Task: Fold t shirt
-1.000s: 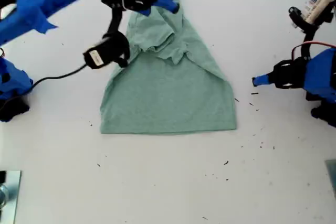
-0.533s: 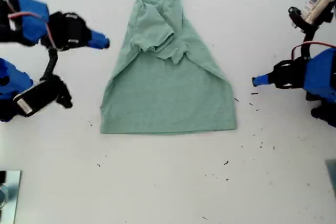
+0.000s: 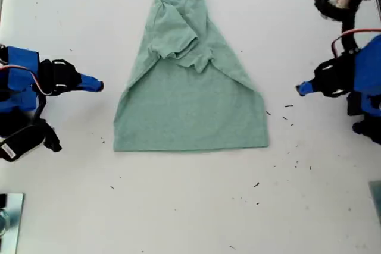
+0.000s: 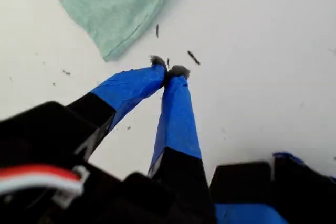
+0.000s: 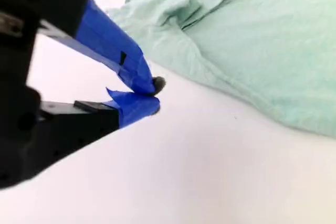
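The pale mint-green t shirt [image 3: 189, 96] lies flat on the white table, collar toward the exterior view's top and hem toward its bottom. Both sleeves are folded in over the chest, so the top is narrow. My first gripper [image 3: 303, 88] is shut and empty at the exterior view's right, a short way off the shirt's hem corner [image 4: 110, 3]. In its own view the tips [image 4: 169, 70] touch each other above bare table. My second gripper [image 3: 95, 85] is shut and empty at the exterior view's left, apart from the shirt's edge [image 5: 252, 40], tips [image 5: 152, 95] together.
Small dark specks [image 3: 289, 106] dot the table between the hem and my first gripper, and more lie toward the exterior view's bottom right. A metal object [image 3: 7, 218] sits at the exterior view's bottom left corner. White tabletop [image 3: 190, 206] stretches below the hem.
My second gripper has pulled back from over the collar to the exterior view's left, leaving the shirt lying with its sleeves folded in. My first gripper has shifted slightly away from the shirt.
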